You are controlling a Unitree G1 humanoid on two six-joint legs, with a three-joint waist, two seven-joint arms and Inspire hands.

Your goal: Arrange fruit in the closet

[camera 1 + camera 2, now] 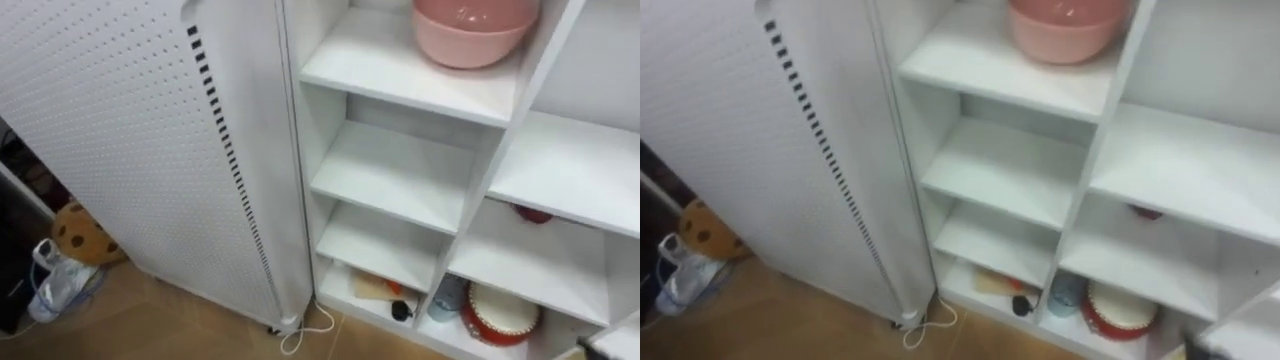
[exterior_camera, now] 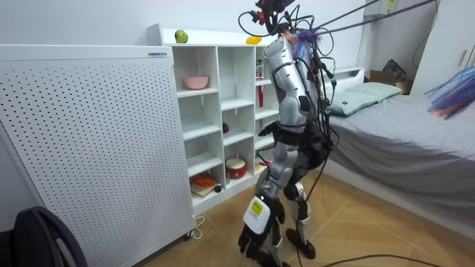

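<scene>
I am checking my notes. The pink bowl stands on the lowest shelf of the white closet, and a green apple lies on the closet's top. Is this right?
No: the room view shows the pink bowl on the highest shelf of the white closet, not the lowest. The green apple does lie on the closet's top.

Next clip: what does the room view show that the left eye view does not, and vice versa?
The room view adds a green apple and a yellow fruit on top of the closet, plus a bed. The left eye view adds a brown spotted toy on the floor. Shared: the pink bowl and the white perforated panel.
</scene>
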